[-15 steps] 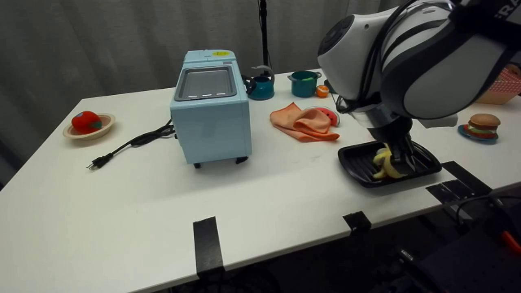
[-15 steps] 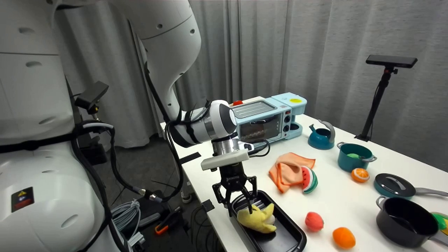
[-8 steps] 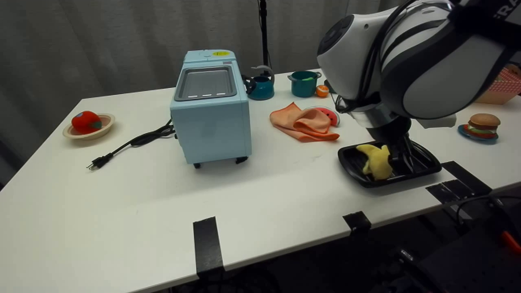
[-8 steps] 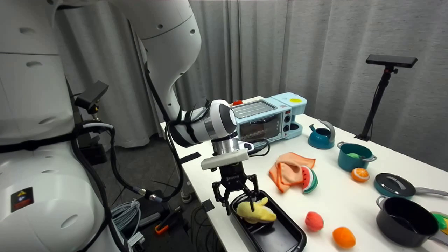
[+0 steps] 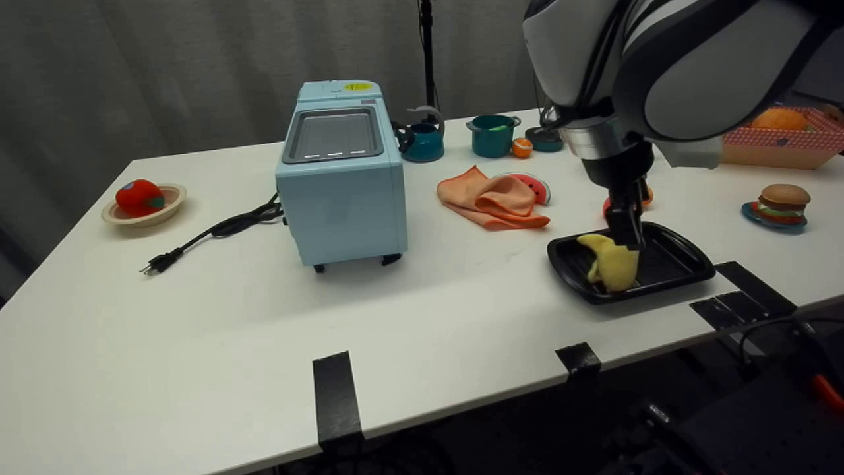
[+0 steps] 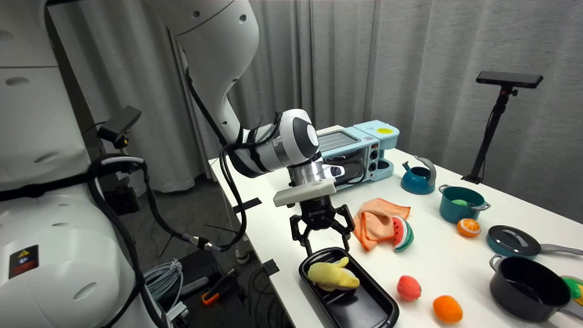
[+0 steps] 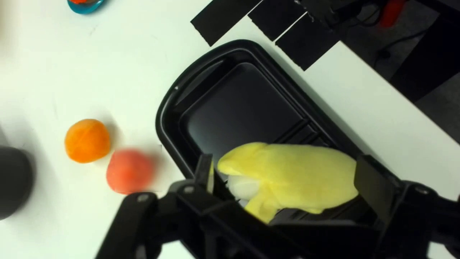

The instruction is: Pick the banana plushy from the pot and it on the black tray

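The banana plushy (image 5: 616, 265), pale yellow with a white part showing, lies in the black tray (image 5: 669, 264) in both exterior views. In an exterior view it rests (image 6: 333, 276) over the ridged end of the tray (image 6: 366, 314). My gripper (image 6: 328, 249) is open and empty, above the tray's ridged end. In the wrist view the fingers (image 7: 289, 175) stand wide on either side of the plushy (image 7: 302, 172), and the tray (image 7: 240, 104) lies below. The black pot (image 6: 528, 291) stands on the table at the right in an exterior view; its inside looks dark.
A red fruit (image 6: 409, 288) and an orange fruit (image 6: 447, 310) lie between tray and pot. An orange cloth (image 6: 378, 221), watermelon slice (image 6: 401, 233), teal pot (image 6: 462, 205), kettle (image 6: 418, 178), lidded pan (image 6: 512, 241) and blue toaster oven (image 5: 346, 211) stand farther off.
The fingers spread slightly and the plushy rolled over in the tray between one second and half a second ago. Since then my gripper has risen clear of it, and the plushy stays put.
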Robot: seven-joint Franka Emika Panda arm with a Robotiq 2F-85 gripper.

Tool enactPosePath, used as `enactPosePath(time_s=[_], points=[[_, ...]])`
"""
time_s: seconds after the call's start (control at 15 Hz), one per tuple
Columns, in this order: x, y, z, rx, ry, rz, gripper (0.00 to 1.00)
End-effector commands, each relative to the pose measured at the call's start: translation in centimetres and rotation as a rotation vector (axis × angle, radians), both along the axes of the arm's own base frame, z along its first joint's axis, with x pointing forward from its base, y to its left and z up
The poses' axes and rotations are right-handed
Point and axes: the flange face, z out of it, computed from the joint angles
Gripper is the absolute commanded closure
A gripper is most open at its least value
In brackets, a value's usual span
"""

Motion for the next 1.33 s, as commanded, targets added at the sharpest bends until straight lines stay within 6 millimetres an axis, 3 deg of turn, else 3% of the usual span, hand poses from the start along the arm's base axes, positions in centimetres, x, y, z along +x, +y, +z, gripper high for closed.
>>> enactPosePath(time_s=[0.0,1.07,1.2,1.27], points=[[1.0,-1.3,2.9,0.039,-0.084,-0.033,0.00],[2.3,-4.7,9.0,0.177,-0.312,-0.127,0.00],[2.4,-5.2,9.4,0.206,-0.321,-0.141,0.00],[3.2,-4.4,8.5,0.166,-0.299,-0.138,0.00]])
